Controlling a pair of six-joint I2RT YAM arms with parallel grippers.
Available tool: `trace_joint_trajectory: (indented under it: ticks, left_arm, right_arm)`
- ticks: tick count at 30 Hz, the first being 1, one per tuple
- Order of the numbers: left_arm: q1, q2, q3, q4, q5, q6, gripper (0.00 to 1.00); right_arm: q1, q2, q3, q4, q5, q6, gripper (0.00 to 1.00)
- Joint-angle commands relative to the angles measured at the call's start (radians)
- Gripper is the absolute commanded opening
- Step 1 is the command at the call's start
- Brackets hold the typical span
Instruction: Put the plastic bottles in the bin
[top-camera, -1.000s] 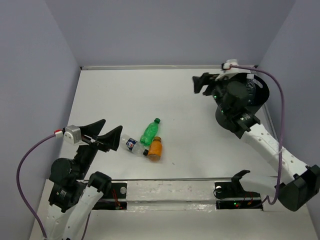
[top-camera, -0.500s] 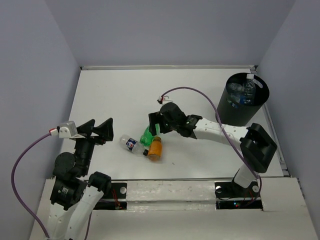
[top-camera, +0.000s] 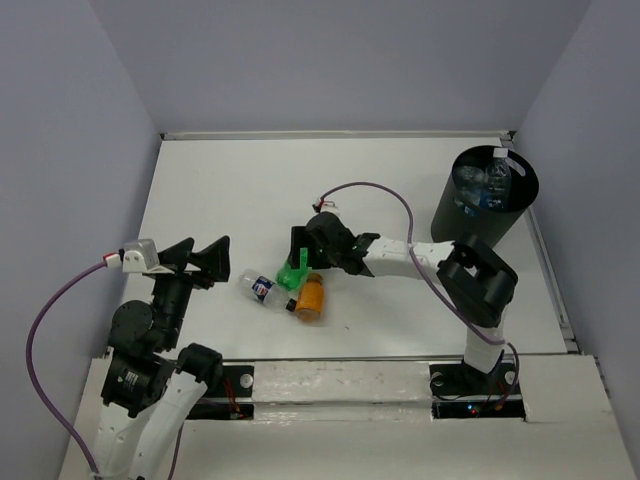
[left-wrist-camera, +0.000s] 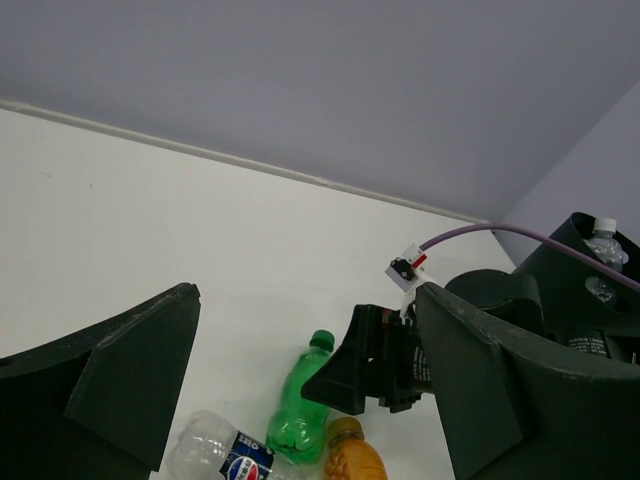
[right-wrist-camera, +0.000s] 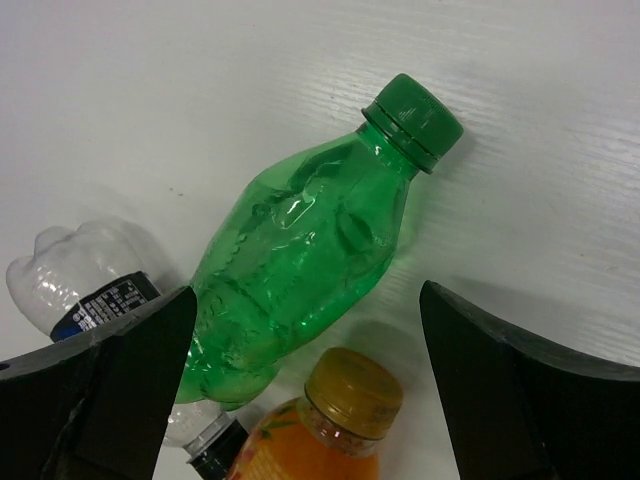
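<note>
top view: right tool, jaws apart, over the green plastic bottle lying on the white desk beside a squat orange bottle; tall black bin stands well apart. left wrist: left tool wide apart, empty. right wrist: green bottle seemingly untouched between the jaws
</note>
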Motion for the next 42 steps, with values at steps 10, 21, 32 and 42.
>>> trace_joint_trajectory:
  ticks: [10, 21, 32, 42]
  left_arm:
    - [0.007, -0.005, 0.023, 0.045, 0.021, 0.008, 0.99]
    - [0.007, -0.004, 0.021, 0.047, 0.027, 0.009, 0.99]
    - [0.008, -0.002, 0.021, 0.05, 0.032, 0.009, 0.99]
    - [0.008, -0.01, 0.02, 0.052, 0.038, 0.009, 0.99]
  right_arm:
    - [0.005, 0.144, 0.174, 0.042, 0.092, 0.035, 0.92]
    - [0.005, 0.229, 0.332, 0.055, 0.181, 0.008, 0.52]
    - [-0.004, 0.102, 0.422, 0.125, 0.256, -0.165, 0.46]
    - [-0.013, 0.209, 0.519, -0.166, 0.238, -0.155, 1.0]
